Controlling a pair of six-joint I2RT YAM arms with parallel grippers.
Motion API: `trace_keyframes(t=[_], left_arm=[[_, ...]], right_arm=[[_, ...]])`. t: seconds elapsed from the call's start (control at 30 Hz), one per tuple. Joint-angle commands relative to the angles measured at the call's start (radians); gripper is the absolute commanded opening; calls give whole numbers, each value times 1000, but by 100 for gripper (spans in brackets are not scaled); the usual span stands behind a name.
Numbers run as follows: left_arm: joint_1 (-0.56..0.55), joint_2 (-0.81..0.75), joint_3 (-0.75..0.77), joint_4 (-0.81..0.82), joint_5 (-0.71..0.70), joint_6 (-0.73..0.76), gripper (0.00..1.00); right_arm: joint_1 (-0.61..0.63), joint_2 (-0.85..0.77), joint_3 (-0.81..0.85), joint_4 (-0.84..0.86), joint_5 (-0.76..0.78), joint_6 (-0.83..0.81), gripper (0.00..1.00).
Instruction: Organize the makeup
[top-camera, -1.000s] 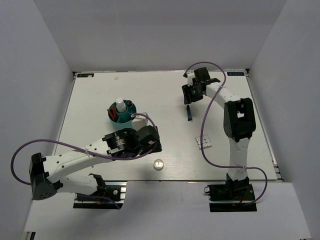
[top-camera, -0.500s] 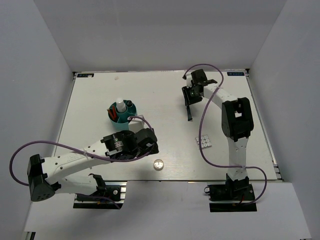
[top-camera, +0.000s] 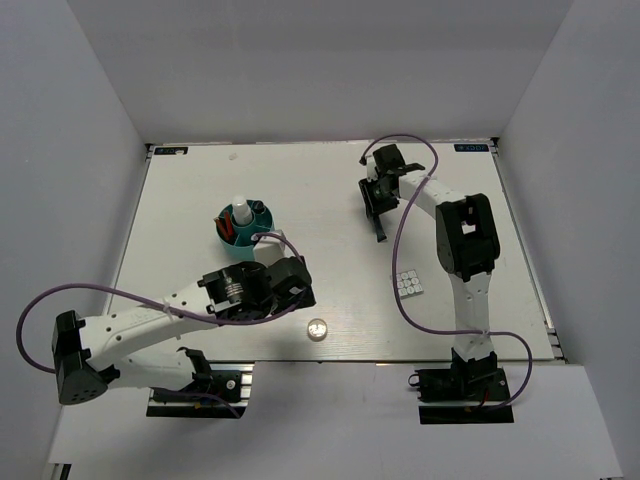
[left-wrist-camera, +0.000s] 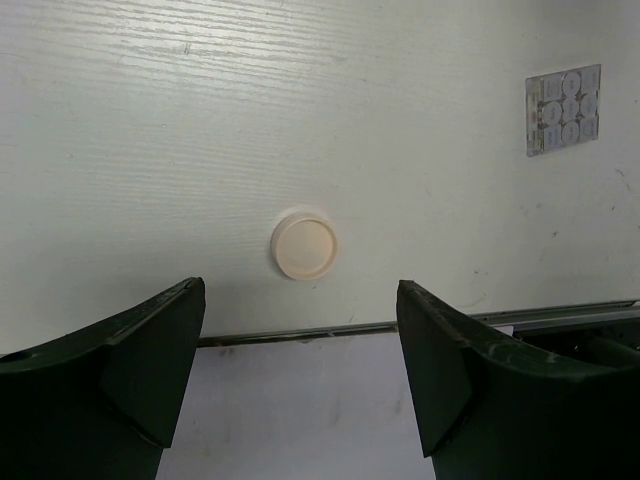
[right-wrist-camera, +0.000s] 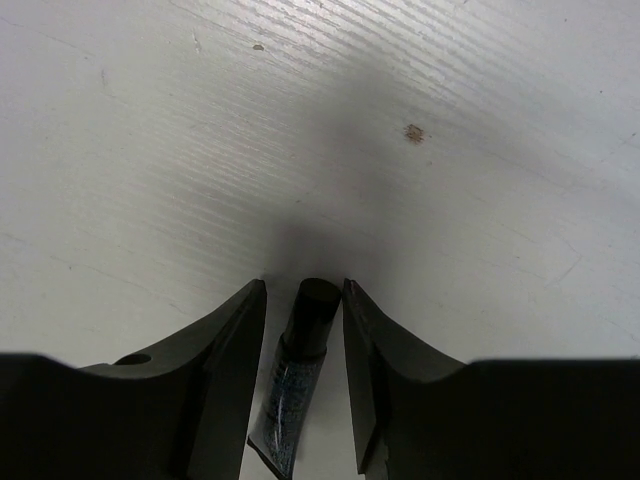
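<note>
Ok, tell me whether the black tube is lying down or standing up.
Lying down: the black tube lies flat on the table, lengthwise between the fingers of the right gripper.

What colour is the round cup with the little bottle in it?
Teal; the cup shows best from the overhead camera.

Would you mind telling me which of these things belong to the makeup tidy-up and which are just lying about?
Makeup: black tube, grey-panned palette, small round jar, white bottle, red pencils.
Not makeup: teal holder, purple cables.
</note>
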Motion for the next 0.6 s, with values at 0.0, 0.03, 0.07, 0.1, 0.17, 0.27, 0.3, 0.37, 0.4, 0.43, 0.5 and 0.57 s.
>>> trace_keyframes(t=[0.0,0.03,0.07,0.1,0.17,0.27,0.3,0.37,0.4,0.43,0.5,0.57], left_arm=[[-3,-39,-3,-18,-32,-19,87],[-3,-39,-1,-21,-34,-19,87],[-3,-41,-1,-23,-34,-19,87],[-3,-44,-1,-23,-37,-21,87],[-3,-47,-4,-21,-40,-21,87],[-3,-56,-14,-12,-41,-21,87],[-3,-56,-15,-11,-41,-22,87],[-3,-62,-21,-4,-40,-24,87],[-3,-65,-24,-4,-38,-25,87],[-3,-67,-30,-4,-38,-25,87],[-3,-74,-34,-4,-37,-28,87],[-3,-80,-34,-9,-37,-30,87]], right_arm=[[2,28,17,-37,35,21,43],[4,28,20,-45,39,19,43],[5,27,21,-54,40,10,43],[2,25,29,-74,40,4,43],[1,24,35,-95,74,-10,43],[2,30,63,-149,92,-22,42],[4,30,67,-160,94,-25,42],[2,24,64,-181,86,-28,40],[4,22,61,-181,73,-28,38],[-1,22,60,-183,68,-28,38],[-1,31,63,-183,56,-28,37],[1,48,75,-185,56,-30,36]])
